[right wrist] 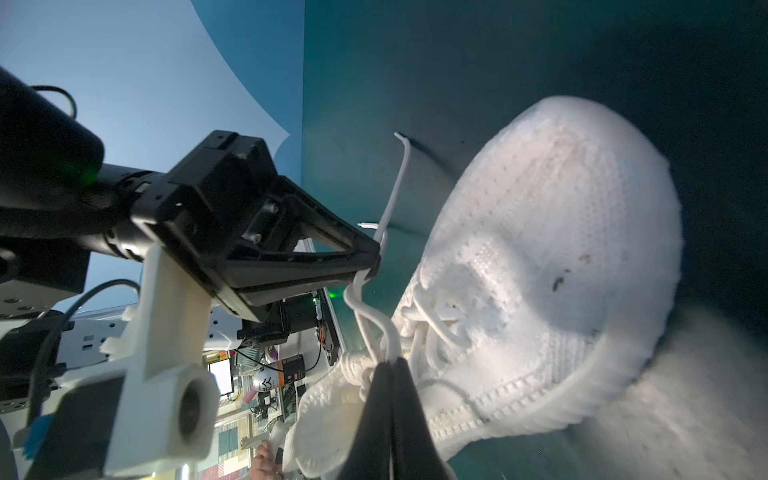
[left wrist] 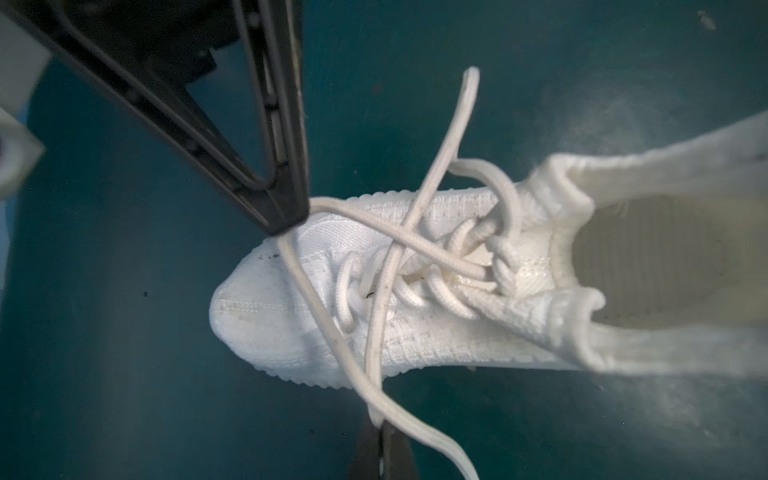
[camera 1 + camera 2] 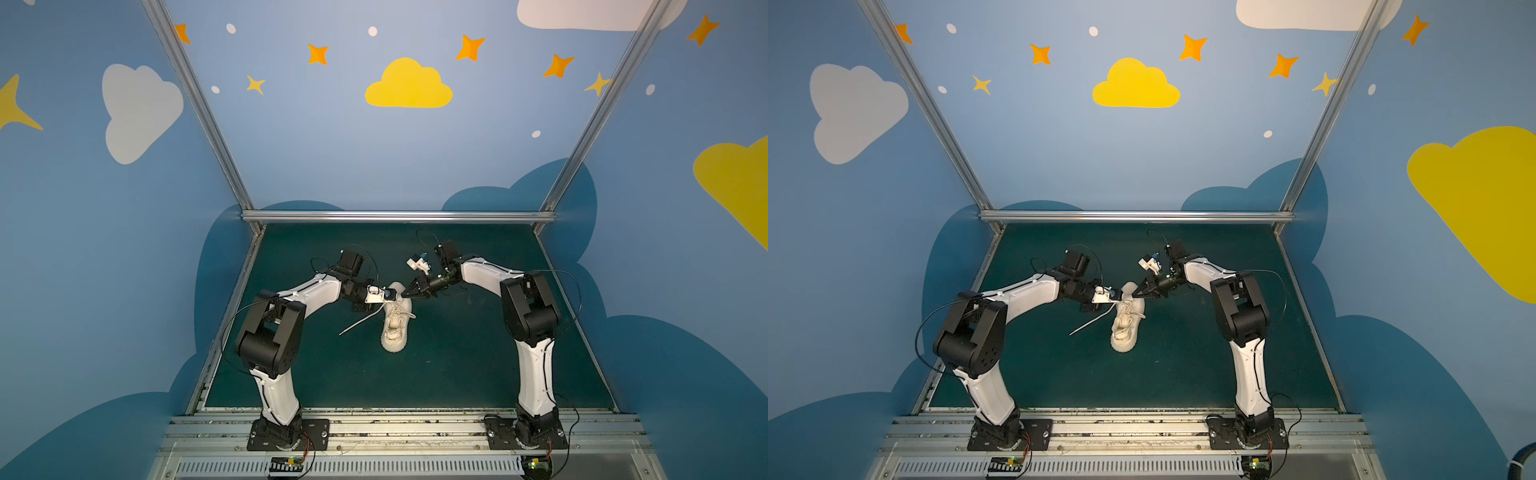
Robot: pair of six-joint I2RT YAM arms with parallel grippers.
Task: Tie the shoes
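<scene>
A cream knit shoe (image 3: 394,332) (image 3: 1125,337) lies mid-mat with its toe toward the back. My left gripper (image 3: 373,306) (image 2: 379,440) hangs at the shoe's left side, shut on one lace (image 2: 376,357) that crosses the tongue. My right gripper (image 3: 404,294) (image 1: 390,365) reaches in from the right over the toe, shut on the other lace (image 2: 357,218), which bends at the jaws. The two laces cross above the eyelets. A loose lace end (image 3: 359,323) trails left onto the mat. In the right wrist view the left gripper (image 1: 374,257) pinches its lace.
The dark green mat (image 3: 457,361) is bounded by a metal rail (image 3: 395,216) at the back and blue painted walls at the sides. Both arm bases (image 3: 286,432) (image 3: 525,432) sit on the front rail. A person's hand (image 1: 266,461) shows outside the cell.
</scene>
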